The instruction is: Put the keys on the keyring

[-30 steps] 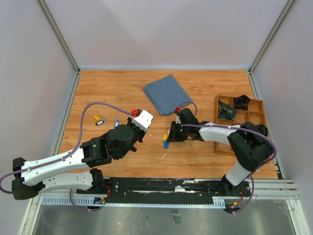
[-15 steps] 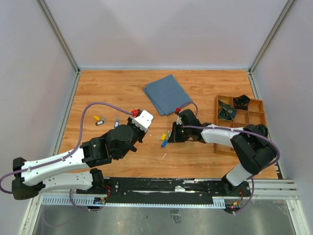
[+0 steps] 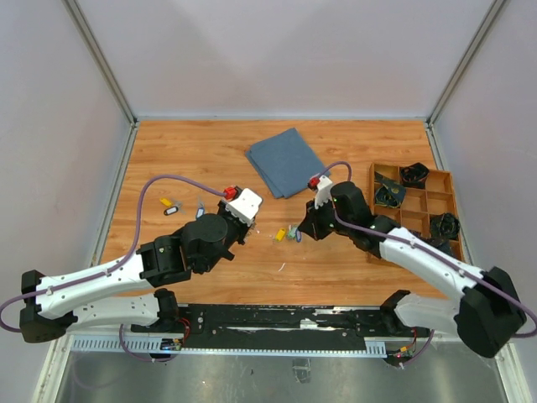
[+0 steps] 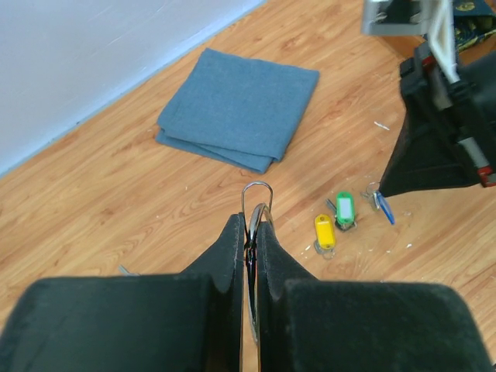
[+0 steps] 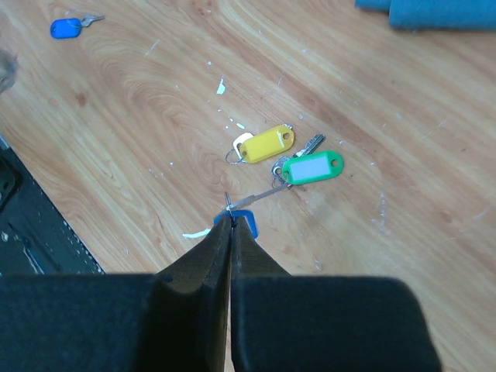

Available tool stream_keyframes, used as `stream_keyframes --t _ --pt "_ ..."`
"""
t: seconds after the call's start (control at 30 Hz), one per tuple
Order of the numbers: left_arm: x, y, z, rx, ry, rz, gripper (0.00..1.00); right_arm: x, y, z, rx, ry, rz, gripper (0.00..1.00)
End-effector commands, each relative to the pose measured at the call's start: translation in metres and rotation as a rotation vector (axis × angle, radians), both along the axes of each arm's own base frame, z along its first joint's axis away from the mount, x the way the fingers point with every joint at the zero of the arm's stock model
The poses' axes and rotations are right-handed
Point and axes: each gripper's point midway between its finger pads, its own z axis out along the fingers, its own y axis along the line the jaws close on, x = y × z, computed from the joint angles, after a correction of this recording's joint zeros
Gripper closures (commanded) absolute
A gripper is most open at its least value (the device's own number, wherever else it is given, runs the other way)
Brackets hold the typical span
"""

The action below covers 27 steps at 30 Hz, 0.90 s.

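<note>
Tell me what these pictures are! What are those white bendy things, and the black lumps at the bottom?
The white things are two robot arms, the left arm and the right arm, fixed at the edge of a wooden table. One picture looks down from above. The other two come from cameras on the wrists, so the black lumps are each arm's own pincer. The left pincer is shut on a silver keyring. The right pincer is shut and seems to pinch a blue key. Near it lie a yellow key and a green key. There is also a folded blue cloth and a wooden tray.
</note>
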Motion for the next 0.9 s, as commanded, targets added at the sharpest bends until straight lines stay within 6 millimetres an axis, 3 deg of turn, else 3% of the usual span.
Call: stream_keyframes --t 0.0,0.37,0.6,0.87 --pt "0.000 -0.005 0.042 -0.149 -0.038 -0.014 1.00 -0.002 -0.021 0.030 -0.082 -0.186 0.100 0.99" --pt "-0.004 -0.030 0.068 -0.179 -0.043 -0.104 1.00 -0.017 -0.044 0.115 -0.051 -0.414 0.109 1.00" --pt "-0.004 -0.044 0.083 -0.192 -0.064 -0.146 0.99 -0.031 -0.045 0.178 -0.039 -0.640 0.171 1.00" --pt "-0.002 -0.064 0.089 -0.154 -0.074 -0.160 1.00 -0.040 -0.026 0.210 -0.094 -0.834 0.235 1.00"
